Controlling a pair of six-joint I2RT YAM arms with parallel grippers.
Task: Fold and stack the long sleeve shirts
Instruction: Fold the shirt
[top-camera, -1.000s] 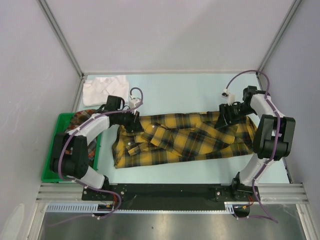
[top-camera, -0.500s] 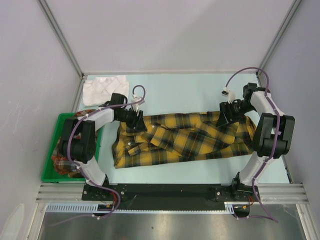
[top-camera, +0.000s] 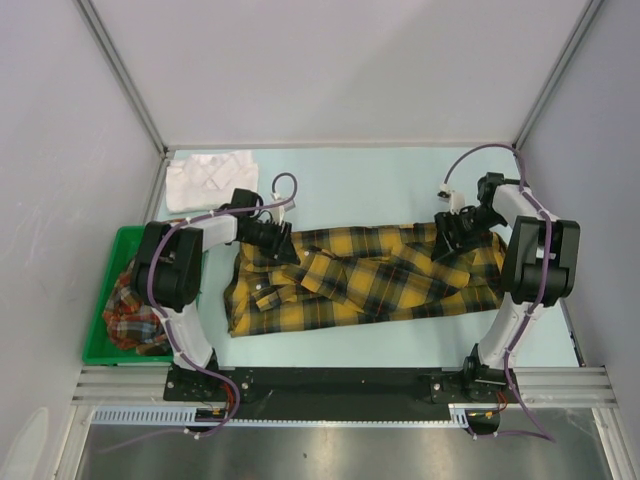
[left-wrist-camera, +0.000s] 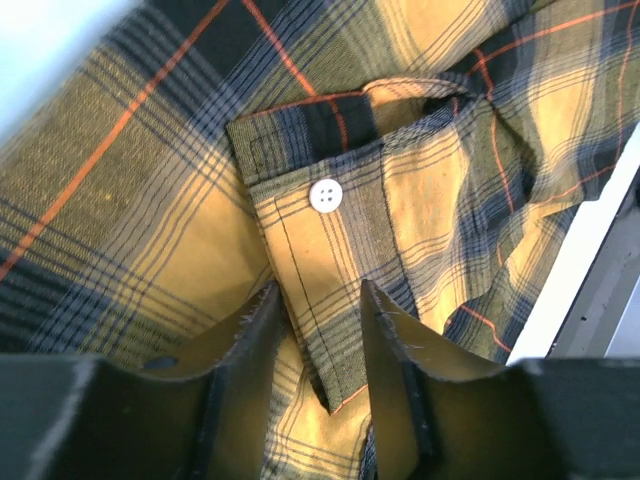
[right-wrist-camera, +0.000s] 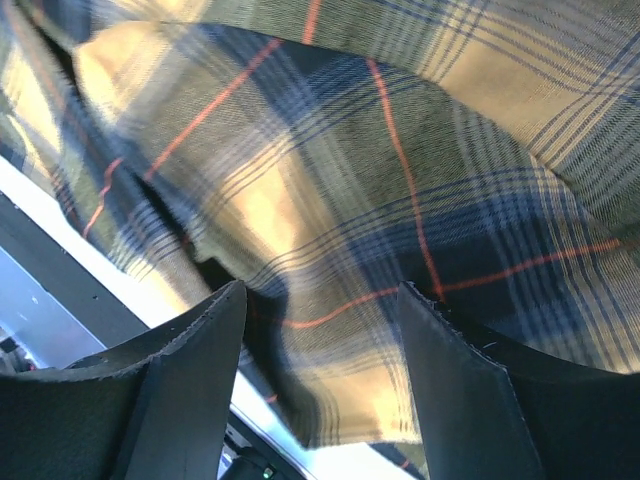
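The yellow-and-black plaid cloth shirt (top-camera: 365, 280) is lying lengthwise, left to right, across the pale table (top-camera: 350, 180). My left gripper (top-camera: 274, 243) is straddling its buttoned flap (left-wrist-camera: 320, 230) with jaws apart, unpinched. My right gripper (top-camera: 450, 238) is hovering spread over the opposite end.

White arms (top-camera: 497, 345), black joints (top-camera: 540, 265) and hands (left-wrist-camera: 318, 300), looping purple cables (top-camera: 480, 151).

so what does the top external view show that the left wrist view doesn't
Only top external: the full spread of the yellow plaid shirt, the white shirt at the far left corner, the red plaid shirt in the green bin, and the right end effector. Only left wrist: a white button on a cuff-like strip lying between the open left end effector fingers. Both: yellow plaid cloth under the left end effector.
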